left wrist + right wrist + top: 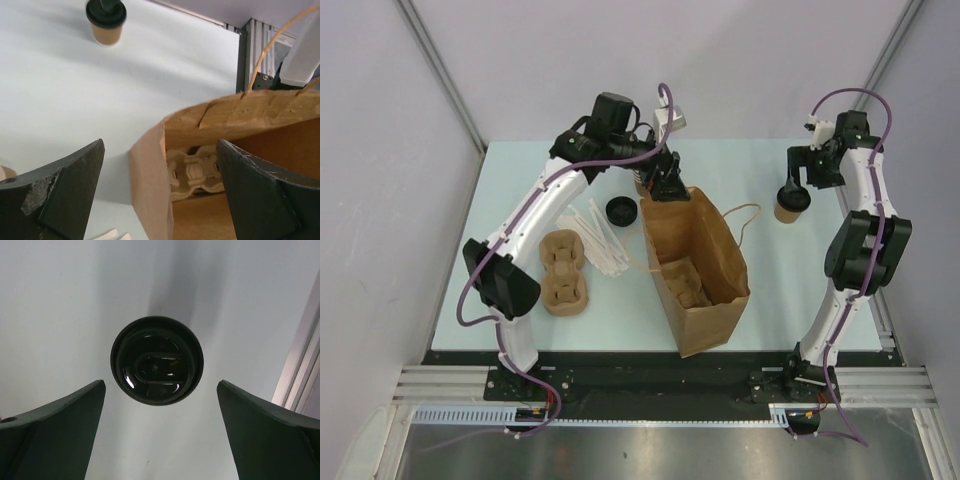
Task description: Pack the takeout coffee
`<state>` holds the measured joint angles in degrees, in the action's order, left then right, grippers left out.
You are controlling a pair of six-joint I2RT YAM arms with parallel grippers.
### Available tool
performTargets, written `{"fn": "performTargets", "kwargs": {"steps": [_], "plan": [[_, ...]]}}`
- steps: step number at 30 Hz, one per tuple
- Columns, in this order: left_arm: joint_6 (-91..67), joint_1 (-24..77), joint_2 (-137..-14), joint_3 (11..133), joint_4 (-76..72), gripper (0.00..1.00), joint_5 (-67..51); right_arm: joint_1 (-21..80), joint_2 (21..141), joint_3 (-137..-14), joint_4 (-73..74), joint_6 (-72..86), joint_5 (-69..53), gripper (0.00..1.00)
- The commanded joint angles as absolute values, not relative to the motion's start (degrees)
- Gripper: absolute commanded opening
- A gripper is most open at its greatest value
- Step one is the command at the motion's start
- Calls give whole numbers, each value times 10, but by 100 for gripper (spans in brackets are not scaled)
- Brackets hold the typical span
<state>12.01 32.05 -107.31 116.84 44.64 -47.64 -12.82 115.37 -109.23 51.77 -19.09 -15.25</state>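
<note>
Both stood agape and empty: the right claw (160,390) hung centred over the cup (156,359), seemingly mid-pick, needing a straight drop and squeeze, the left claw (160,147) over the bag (240,112).

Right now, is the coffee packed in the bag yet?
Not yet. Done: a cup carrier already lies inside the paper bag. In hand: the right jaws hang open over a lidded cup, not gripping it. Still to do: grab that cup and put it in the bag.
</note>
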Motion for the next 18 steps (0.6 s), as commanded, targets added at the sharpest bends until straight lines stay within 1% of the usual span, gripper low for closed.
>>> {"fn": "performTargets", "kwargs": {"steps": [1,5,18], "plan": [[113,298,-1078,1244,459,99,-477,-110,1171,-1107,477,-200,-134,100],[104,282,-1078,1266,465,99,-483,-102,1190,-1112,470,-200,-132,100],[115,268,-1055,1245,473,99,-470,-95,1229,-1129,465,-206,-120,96]]}}
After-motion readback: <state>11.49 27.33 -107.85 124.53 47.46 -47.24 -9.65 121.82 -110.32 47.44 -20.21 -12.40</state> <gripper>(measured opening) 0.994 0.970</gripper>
